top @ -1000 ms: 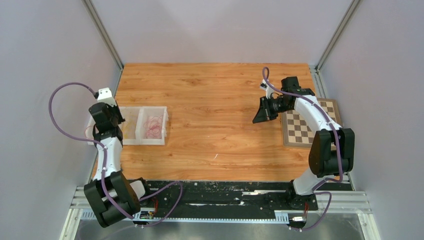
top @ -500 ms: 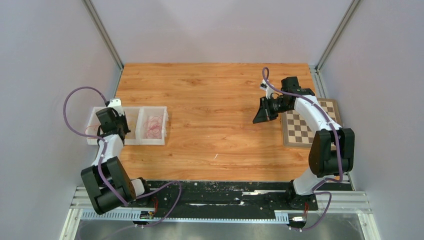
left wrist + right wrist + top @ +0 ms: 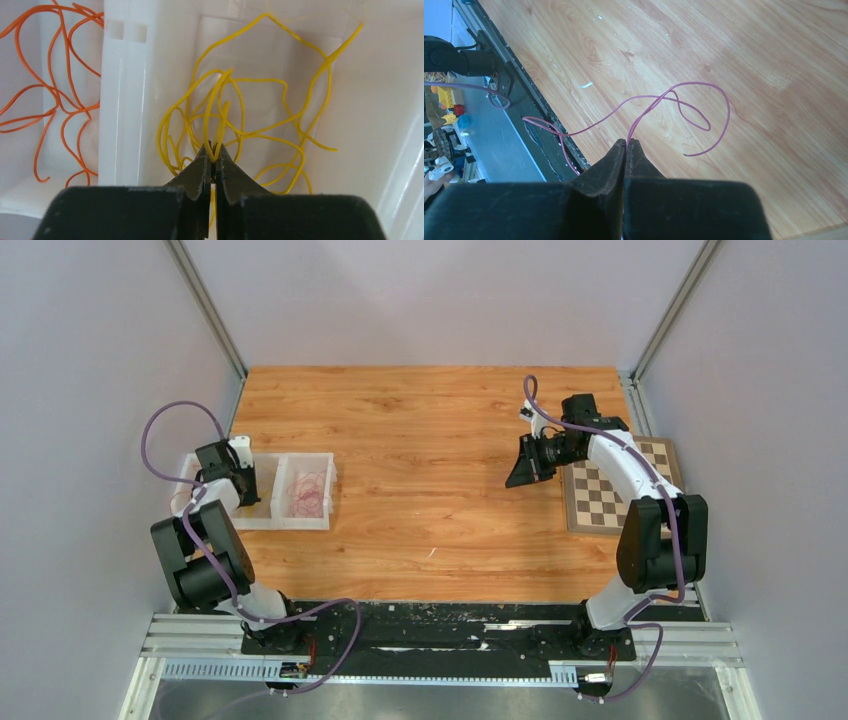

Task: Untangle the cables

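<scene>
My left gripper (image 3: pixel 213 149) is shut on a strand of the curly yellow cable (image 3: pixel 280 120), which lies in a compartment of the white bin (image 3: pixel 125 100). From above, the left gripper (image 3: pixel 240 480) sits low over the bin's middle compartment. An orange cable (image 3: pixel 55 95) fills the neighbouring compartment, and a red cable (image 3: pixel 308 490) lies in the right one. My right gripper (image 3: pixel 626 142) is shut on a thin pink cable (image 3: pixel 696 83) that dangles in loops above the table. In the top view the right gripper (image 3: pixel 520 472) hangs over the table's right half.
The white bin (image 3: pixel 300 456) stands at the table's left edge. A checkerboard (image 3: pixel 600 502) lies at the right edge, partly under the right arm. Grey walls close in both sides and the back. A black rail (image 3: pixel 450 625) runs along the near edge.
The left arm has folded back toward its base and its gripper has come down to the bin's middle compartment with the yellow cable. The right arm has not moved.
</scene>
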Motion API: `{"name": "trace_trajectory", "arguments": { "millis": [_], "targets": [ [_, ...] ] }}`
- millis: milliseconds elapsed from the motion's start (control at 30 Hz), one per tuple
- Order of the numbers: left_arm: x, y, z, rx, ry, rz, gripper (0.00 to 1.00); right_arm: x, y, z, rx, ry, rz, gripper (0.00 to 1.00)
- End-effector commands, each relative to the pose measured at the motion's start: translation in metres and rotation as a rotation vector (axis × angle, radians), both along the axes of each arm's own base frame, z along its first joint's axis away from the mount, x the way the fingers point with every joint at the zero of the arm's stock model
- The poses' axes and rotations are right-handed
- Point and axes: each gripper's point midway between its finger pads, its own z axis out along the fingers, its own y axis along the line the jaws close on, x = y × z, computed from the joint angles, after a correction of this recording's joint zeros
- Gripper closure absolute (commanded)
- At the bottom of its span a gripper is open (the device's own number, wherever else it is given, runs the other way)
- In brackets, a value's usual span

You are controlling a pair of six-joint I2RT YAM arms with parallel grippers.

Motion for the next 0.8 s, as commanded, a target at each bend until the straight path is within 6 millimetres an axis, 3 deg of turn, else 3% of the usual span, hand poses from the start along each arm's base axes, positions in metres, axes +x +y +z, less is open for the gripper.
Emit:
{"name": "trace_trajectory", "arguments": {
  "millis": [0, 133, 233, 667, 767],
  "targets": [
    [0.007, 0.003, 0.005, 0.007, 0.018, -0.035, 0.90, 0.004, 0.001, 0.004, 0.004, -0.019, 0.012, 1.00],
    [0.006, -0.002, 0.017, 0.017, 0.005, -0.045, 0.69, 0.003, 0.001, 0.005, 0.005, -0.025, 0.013, 1.00],
    [0.006, -0.008, 0.041, 0.026, -0.049, -0.054, 0.56, 0.003, 0.001, 0.007, 0.008, -0.027, 0.015, 1.00],
    [0.020, -0.015, 0.132, 0.097, -0.181, -0.096, 0.29, 0.005, 0.004, 0.018, 0.021, -0.052, 0.023, 1.00],
    [0.024, -0.032, 0.160, 0.079, -0.237, -0.163, 0.20, 0.007, 0.006, 0.025, 0.040, -0.065, 0.029, 1.00]
  ]
}}
